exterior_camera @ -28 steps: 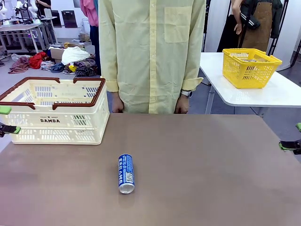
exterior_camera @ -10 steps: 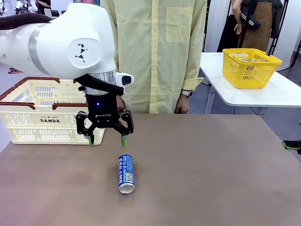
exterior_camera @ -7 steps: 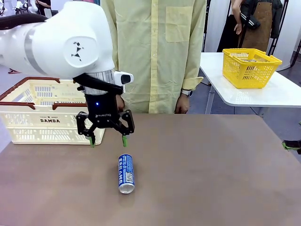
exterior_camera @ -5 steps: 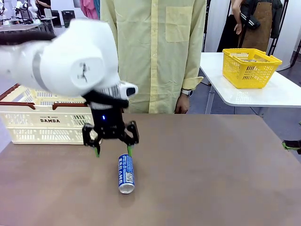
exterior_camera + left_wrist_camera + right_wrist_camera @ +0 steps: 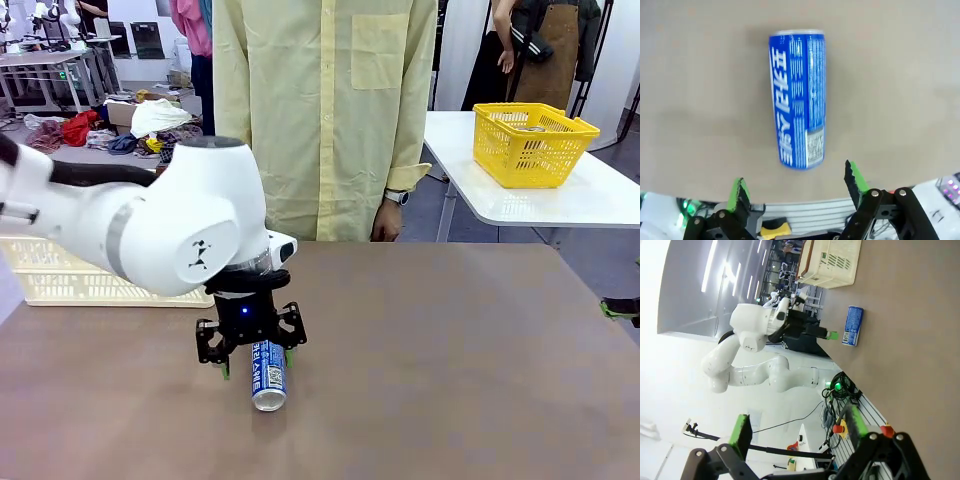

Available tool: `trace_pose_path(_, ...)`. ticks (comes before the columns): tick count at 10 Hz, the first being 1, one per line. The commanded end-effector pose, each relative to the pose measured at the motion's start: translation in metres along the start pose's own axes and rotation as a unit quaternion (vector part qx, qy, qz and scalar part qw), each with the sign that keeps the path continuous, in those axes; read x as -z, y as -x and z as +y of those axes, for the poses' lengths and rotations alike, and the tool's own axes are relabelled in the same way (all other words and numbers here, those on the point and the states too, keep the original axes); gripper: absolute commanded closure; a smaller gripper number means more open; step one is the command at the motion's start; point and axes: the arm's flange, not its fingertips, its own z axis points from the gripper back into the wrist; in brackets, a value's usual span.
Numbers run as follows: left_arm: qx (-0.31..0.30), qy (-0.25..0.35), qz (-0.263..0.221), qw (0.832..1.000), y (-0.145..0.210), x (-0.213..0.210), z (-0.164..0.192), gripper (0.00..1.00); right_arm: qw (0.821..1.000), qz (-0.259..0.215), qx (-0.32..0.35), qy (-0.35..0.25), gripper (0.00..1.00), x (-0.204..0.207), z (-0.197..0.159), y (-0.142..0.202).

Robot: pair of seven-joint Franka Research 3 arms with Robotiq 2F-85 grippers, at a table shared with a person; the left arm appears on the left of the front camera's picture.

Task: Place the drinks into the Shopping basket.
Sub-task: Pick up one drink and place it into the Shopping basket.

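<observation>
Left hand [image 5: 257, 364] open, low over far end of blue can [image 5: 268, 380] lying on its side on bench [image 5: 450, 350], not touching. Right hand [image 5: 797, 420] open, empty.

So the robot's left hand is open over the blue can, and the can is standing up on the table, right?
Not quite. The blue can is lying on its side on the table, not standing up; the front view shows it. The left gripper does hang open over it.
</observation>
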Motion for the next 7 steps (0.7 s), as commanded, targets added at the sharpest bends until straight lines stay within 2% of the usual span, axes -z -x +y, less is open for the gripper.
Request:
trace_pose_path(1, -0.022, -0.006, 0.002, 1.000, -0.036, 0.027, -0.012, 0.00, 1.000, 0.003, 0.006, -0.002, 0.00, -0.001, 0.004, 0.000)
trace_pose_path(3, -0.029, -0.031, 0.003, 0.999, -0.054, 0.041, -0.014, 0.00, 1.000, 0.003, 0.006, -0.002, 0.00, -0.001, 0.004, 0.000)
trace_pose_path(7, 0.009, -0.027, 0.012, 1.000, -0.057, 0.055, -0.024, 0.00, 1.000, 0.003, 0.006, -0.002, 0.00, -0.001, 0.004, 0.000)
